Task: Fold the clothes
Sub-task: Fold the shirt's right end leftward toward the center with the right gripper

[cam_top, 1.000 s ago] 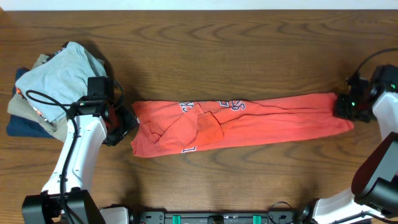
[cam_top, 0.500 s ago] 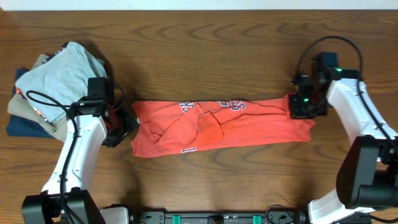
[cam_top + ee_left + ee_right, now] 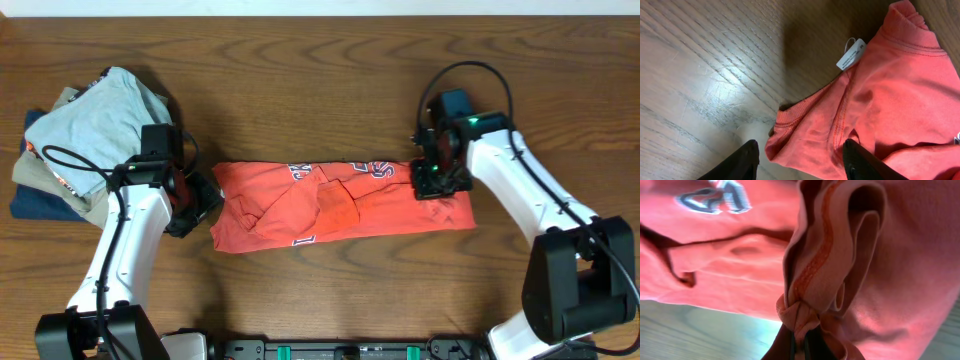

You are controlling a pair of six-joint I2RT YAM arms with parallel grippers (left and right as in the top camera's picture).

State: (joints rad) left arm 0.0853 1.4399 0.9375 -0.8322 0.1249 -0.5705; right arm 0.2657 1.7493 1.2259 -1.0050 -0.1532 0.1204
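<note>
**A:** Where is the coral-red short-sleeved cotton T-shirt [image 3: 340,205] lying?

**B:** It lies as a long band across the middle of the brown wooden surface [image 3: 320,80]. Its navy block lettering [image 3: 365,168] runs along the far edge. The right end is doubled back over the band.

**A:** What holds that end?

**B:** The right claw [image 3: 440,178]. It is pressed together on the stitched hem [image 3: 812,275], and the wrist view shows the cloth gathered into folds and pinched between the tips.

**A:** So what is the step, and how should it go?

**B:** I judge it to be the fold of the right end toward the left. The hem should travel low and straight along the band, so near and far edges line up. It should be laid flat before the pinch lets go. The bunched hem will likely need spreading, or a ridge gets trapped in the fold.

**A:** And the left claw [image 3: 800,160]?

**B:** Its tips are spread, one either side of the ribbed edge at the shirt's left end. The small white neck tag [image 3: 851,54] shows nearby. I see it clamping nothing. Pinning that end would probably stop the band sliding.

**A:** What about the arm poses?

**B:** The right arm reaches in from the near right, elbow bent, wrist tipped down over the shirt. The left arm angles up from the near left, its claw hovering above the surface. Far left sits a stack of folded garments [image 3: 95,130], apart from the shirt.
</note>
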